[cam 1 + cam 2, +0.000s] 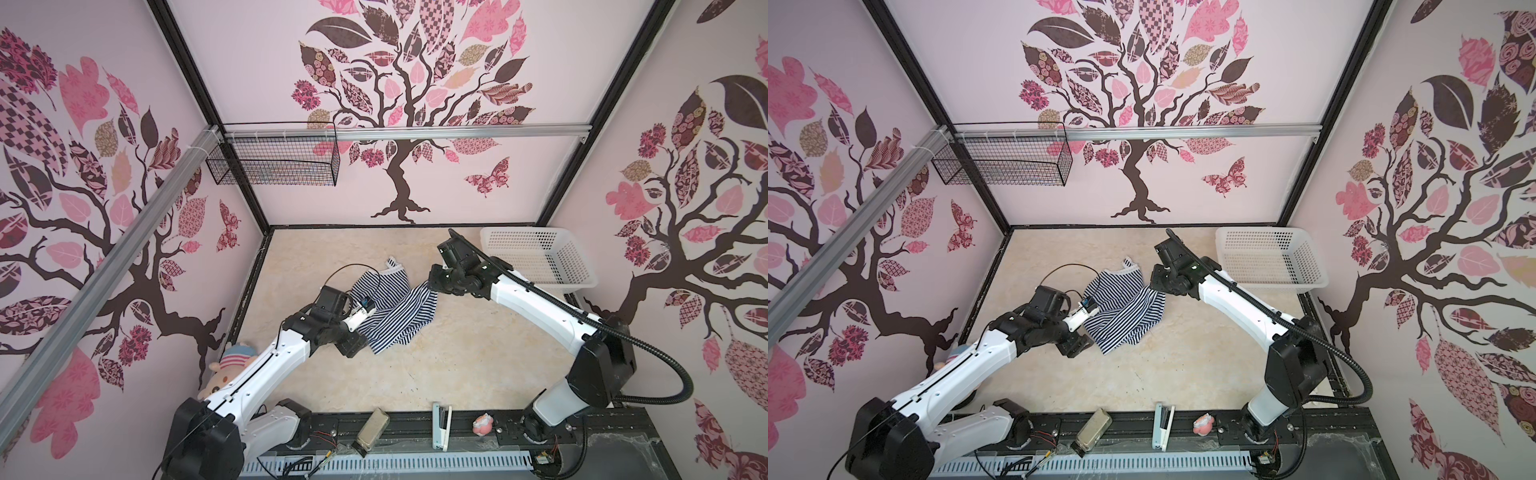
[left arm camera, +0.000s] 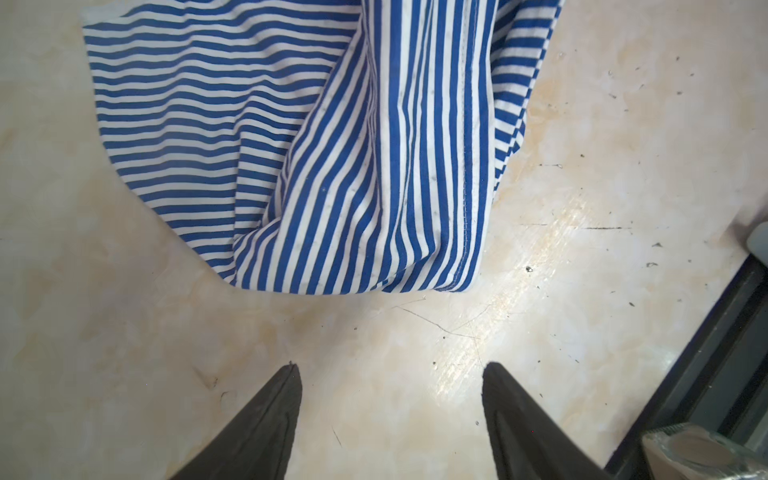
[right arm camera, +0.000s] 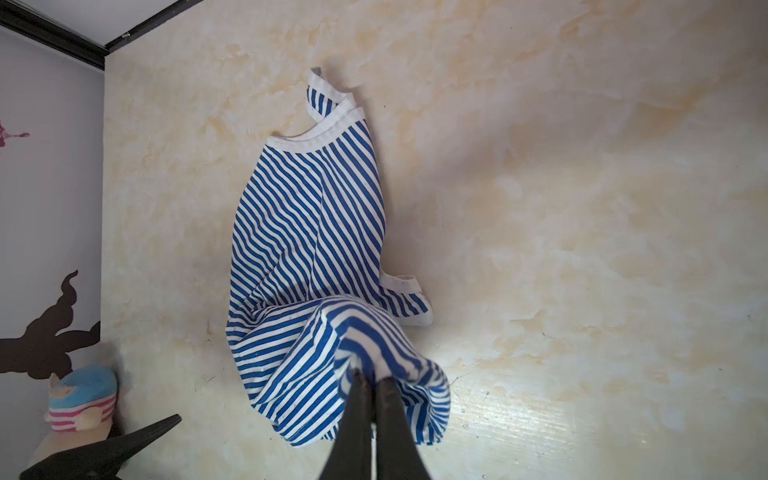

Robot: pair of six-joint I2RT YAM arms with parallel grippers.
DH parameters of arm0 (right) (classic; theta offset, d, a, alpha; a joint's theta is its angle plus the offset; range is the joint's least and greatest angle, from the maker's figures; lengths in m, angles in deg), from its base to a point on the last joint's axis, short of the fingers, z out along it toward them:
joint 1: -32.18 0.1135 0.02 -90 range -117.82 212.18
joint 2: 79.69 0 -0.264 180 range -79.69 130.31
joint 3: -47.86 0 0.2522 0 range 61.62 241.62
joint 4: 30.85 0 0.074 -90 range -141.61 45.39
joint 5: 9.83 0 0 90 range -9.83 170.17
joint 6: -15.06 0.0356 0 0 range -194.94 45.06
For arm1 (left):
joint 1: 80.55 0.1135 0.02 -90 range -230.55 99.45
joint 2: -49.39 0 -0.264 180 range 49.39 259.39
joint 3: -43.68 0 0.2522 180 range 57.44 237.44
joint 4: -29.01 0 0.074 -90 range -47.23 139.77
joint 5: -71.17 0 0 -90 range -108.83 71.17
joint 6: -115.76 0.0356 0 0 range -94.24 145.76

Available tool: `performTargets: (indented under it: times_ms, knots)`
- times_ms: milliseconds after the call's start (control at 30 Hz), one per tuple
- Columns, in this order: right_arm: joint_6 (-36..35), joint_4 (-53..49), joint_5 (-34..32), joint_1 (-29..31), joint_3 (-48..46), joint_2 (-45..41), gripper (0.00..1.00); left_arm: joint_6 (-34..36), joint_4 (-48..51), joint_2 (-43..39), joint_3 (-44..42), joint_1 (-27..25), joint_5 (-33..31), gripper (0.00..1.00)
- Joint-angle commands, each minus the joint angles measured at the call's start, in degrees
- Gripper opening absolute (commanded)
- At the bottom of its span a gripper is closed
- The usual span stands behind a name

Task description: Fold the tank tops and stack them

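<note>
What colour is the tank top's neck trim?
White trim on the tank top; clearest in right wrist view.

Left fingers (image 2: 266,428) apart, right fingers (image 3: 357,424) together.

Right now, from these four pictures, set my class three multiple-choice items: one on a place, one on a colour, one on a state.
1. Where does the white basket stand?
A) far right corner of the table
B) near left corner
C) centre of the table

2. The tank top is striped white and:
A) red
B) blue
C) green

3. The right pincer is:
A) open over bare table
B) shut on nothing
C) shut on the tank top

Answers:
1 A: both top views show it at the far right corner.
2 B: both wrist views show blue stripes.
3 C: the right wrist view shows cloth pinched between closed fingers.
</note>
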Motion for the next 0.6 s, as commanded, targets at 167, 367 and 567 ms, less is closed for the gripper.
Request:
performTargets:
  times_ms: [167,367,567]
  knots:
    - [-0.18,0.54,1.17,-2.74,-0.59,-0.28,0.00,0.55,-6.83,6.98,-0.13,-8.28,-8.12,0.73]
    - [-0.37,0.44,1.30,-2.93,-0.52,-0.32,0.00,-0.52,-8.39,10.19,-0.18,-9.16,-6.40,0.73]
    - [-0.40,0.53,1.68,-3.01,-0.53,-0.01,0.00,-1.19,-9.47,11.59,-0.25,-9.64,-3.13,0.74]
